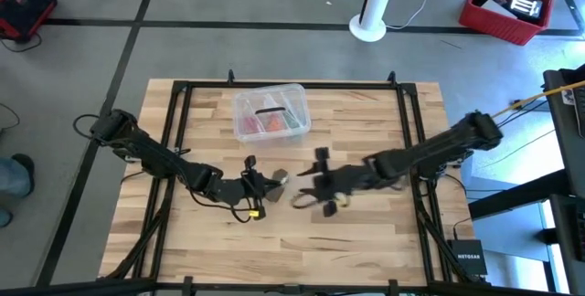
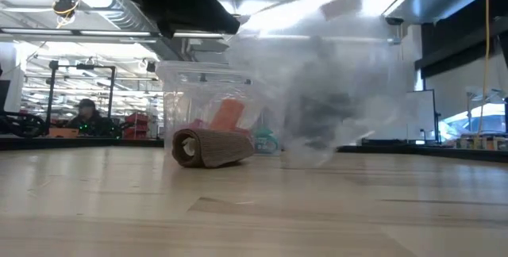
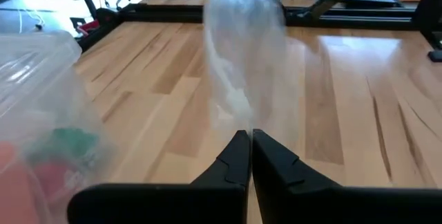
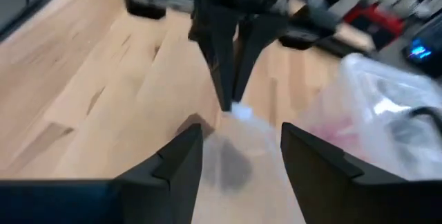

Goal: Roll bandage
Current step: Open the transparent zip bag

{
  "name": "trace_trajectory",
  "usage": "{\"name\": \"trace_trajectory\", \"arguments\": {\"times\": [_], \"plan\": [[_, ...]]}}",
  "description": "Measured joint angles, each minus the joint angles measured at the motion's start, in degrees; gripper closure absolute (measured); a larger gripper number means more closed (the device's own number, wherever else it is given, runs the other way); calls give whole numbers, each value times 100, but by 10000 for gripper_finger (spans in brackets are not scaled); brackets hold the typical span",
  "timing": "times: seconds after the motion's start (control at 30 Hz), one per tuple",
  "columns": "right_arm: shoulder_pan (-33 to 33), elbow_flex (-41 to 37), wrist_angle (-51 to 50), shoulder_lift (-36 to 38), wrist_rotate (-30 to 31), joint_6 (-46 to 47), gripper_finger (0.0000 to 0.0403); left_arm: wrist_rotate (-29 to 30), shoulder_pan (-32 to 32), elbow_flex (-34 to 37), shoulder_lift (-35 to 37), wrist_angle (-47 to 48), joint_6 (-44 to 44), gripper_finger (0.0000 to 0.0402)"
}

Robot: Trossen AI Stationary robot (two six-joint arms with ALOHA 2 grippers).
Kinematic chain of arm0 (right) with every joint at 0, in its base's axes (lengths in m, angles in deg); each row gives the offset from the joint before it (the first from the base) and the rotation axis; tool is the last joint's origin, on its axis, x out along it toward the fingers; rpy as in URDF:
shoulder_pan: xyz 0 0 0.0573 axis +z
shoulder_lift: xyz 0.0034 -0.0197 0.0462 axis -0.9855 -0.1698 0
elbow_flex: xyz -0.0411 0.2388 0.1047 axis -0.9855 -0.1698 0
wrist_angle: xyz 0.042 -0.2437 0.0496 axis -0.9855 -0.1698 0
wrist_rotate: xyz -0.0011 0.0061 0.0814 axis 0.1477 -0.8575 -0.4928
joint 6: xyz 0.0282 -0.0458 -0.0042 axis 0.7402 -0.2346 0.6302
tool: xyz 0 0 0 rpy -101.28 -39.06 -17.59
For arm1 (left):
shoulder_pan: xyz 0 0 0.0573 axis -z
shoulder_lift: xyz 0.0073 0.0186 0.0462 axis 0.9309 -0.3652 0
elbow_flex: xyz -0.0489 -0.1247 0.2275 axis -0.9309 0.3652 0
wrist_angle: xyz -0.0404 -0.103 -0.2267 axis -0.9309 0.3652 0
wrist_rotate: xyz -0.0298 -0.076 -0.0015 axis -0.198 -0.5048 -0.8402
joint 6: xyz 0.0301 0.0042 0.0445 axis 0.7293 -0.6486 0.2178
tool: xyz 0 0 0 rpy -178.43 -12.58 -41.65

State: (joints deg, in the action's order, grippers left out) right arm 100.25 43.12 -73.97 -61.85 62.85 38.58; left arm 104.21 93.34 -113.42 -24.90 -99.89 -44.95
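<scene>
Two robot arms meet near the middle of a wooden table (image 1: 366,241), a clear plastic bag (image 2: 317,74) hanging from the left one. The left gripper (image 3: 250,144), fingers pressed shut, pinches an edge of the bag; in the left wrist view the film rises straight from its fingertips. The right gripper (image 4: 238,148) faces it at close range with its fingers spread apart and nothing between them, the bag's film lying in the gap below and the other arm's closed fingertips just ahead.

The bandage (image 2: 210,147) is already wound into a short, fat roll and lies on its side on the tabletop, under the left arm and just beside the bag. In the low view its open spiral end faces the camera, with the clear box (image 1: 270,111) of red and green contents directly behind it. From above, only a small tan patch shows between the two grippers.

The roll looks light and soft, a woven tan cloth that would squash under a hard squeeze and spring loose if its outer tail is not pinned. A sensible hold would be across the middle of the roll, fingers on its curved sides with the free end trapped beneath one of them, pressing gently. The bag, thin and slippery, is likely to sag and shift as soon as the left gripper lets go.
</scene>
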Motion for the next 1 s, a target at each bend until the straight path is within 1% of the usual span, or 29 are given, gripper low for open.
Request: {"name": "trace_trajectory", "arguments": {"times": [0.07,0.13,0.27,0.37,0.7,0.83,0.9,1.0], "plan": [[-157,349,-232,-371,-304,4,205,0,25,0,-24,-66,71,401],[-237,777,-642,-707,-477,10,205,4,66,0,-37,-139,285,401],[-246,1680,-1650,-1288,-472,-171,205,119,120,-2,-68,-259,565,401],[-244,2127,-1998,-1501,-419,-363,205,242,116,-2,-68,-205,580,401],[-437,2216,-1945,-1861,-331,-468,205,264,170,-2,-68,-218,726,401],[-441,2215,-1880,-1880,-327,-472,208,280,212,-2,-70,-206,727,402],[-441,2218,-1879,-1876,-328,-484,219,280,220,-2,-70,-176,728,402],[-436,2216,-1878,-1876,-413,-490,251,287,217,-2,-70,-174,728,402]]}}
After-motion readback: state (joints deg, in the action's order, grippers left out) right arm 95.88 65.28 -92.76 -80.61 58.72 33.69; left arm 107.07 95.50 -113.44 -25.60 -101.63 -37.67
